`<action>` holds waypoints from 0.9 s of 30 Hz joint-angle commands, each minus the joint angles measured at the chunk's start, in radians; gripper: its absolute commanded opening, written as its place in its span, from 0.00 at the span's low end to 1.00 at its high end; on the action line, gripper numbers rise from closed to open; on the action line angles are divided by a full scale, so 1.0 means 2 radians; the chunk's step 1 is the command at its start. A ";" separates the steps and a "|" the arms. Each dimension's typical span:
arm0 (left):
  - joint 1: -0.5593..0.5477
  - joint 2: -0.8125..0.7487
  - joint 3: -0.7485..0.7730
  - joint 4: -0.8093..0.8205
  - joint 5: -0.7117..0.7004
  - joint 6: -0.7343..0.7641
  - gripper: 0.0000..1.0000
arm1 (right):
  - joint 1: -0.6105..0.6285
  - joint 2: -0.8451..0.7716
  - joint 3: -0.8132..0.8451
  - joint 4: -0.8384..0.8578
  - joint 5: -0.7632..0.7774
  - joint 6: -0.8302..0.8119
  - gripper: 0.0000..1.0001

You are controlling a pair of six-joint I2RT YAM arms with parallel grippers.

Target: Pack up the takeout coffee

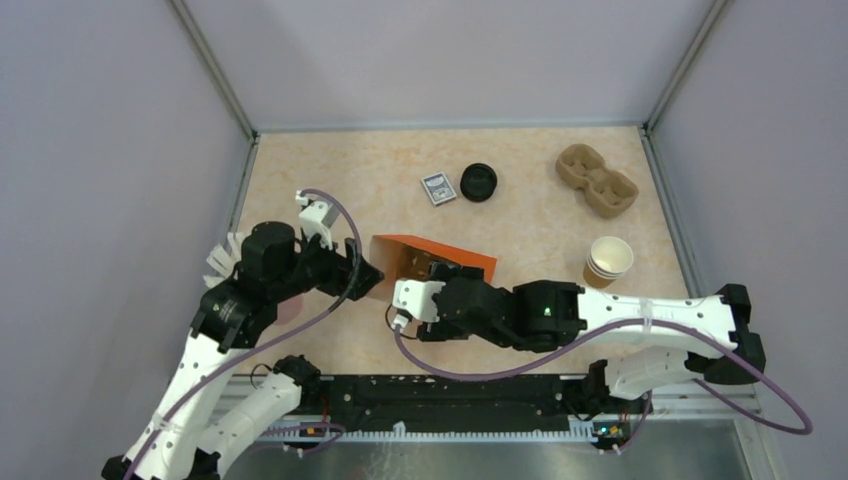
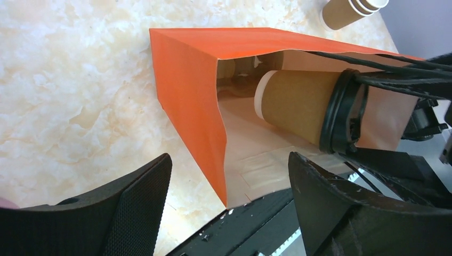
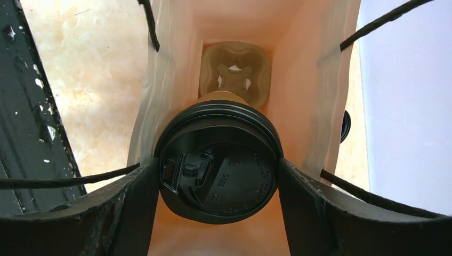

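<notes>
Takeout coffee (image 2: 298, 106), black lid on, lies on its side clamped between the right gripper's (image 3: 218, 170) fingers. It sits ahead of them inside the orange bag (image 2: 186, 80), base pointing to the bag's far end. Left gripper (image 2: 229, 162) stands wide and empty, the bag's mouth just ahead of it. Beneath both tools spreads a beige marbled table (image 1: 330, 170). Pale lilac walls (image 1: 100, 150) close it in on three sides, with metal posts (image 1: 213, 70) at the far corners.
</notes>
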 commanded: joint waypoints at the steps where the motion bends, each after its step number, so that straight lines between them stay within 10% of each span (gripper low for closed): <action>1: 0.000 -0.008 0.024 -0.024 -0.001 0.020 0.83 | 0.011 -0.013 -0.006 0.001 0.029 0.019 0.54; 11: 0.000 0.010 0.008 0.011 0.009 0.018 0.66 | 0.010 -0.022 -0.027 0.006 0.053 0.012 0.54; 18: 0.000 0.036 0.000 0.120 0.063 -0.012 0.10 | 0.006 -0.013 0.001 0.054 0.072 -0.028 0.54; 27: 0.000 0.015 -0.029 0.177 0.056 -0.010 0.01 | -0.054 0.021 0.026 0.129 0.024 -0.081 0.54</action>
